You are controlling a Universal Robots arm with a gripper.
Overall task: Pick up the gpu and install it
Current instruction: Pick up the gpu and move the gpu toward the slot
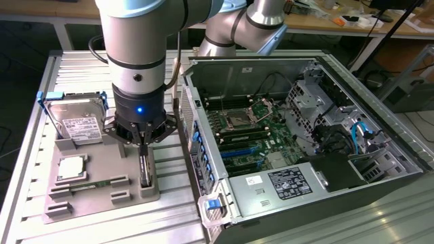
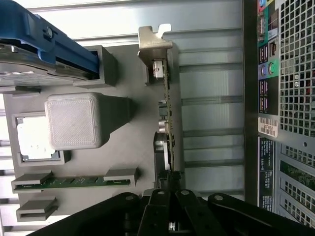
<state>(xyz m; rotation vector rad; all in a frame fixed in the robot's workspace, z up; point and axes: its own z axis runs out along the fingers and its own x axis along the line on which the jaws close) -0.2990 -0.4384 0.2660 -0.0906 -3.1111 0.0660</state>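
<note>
The gpu (image 1: 145, 172) stands on edge in a slot of the grey holder tray (image 1: 101, 201), at the tray's side nearest the computer case. In the wrist view the gpu (image 2: 168, 123) runs edge-on, its silver bracket at the far end and its dark cooler near the fingers. My gripper (image 1: 142, 145) hangs straight above it, shut on nothing. The wrist view puts the gripper (image 2: 170, 189) with its black fingers closed above the card's near end. The card still rests in its slot.
The grey holder tray (image 2: 135, 152) also carries a hard drive (image 1: 78, 121) in a blue frame, a processor (image 1: 71, 168) and a memory stick (image 1: 91, 186). At the exterior view's right stands the open computer case (image 1: 352, 91), motherboard (image 1: 247, 134) exposed. The case's rear panel (image 2: 290, 98) lies close beside the tray.
</note>
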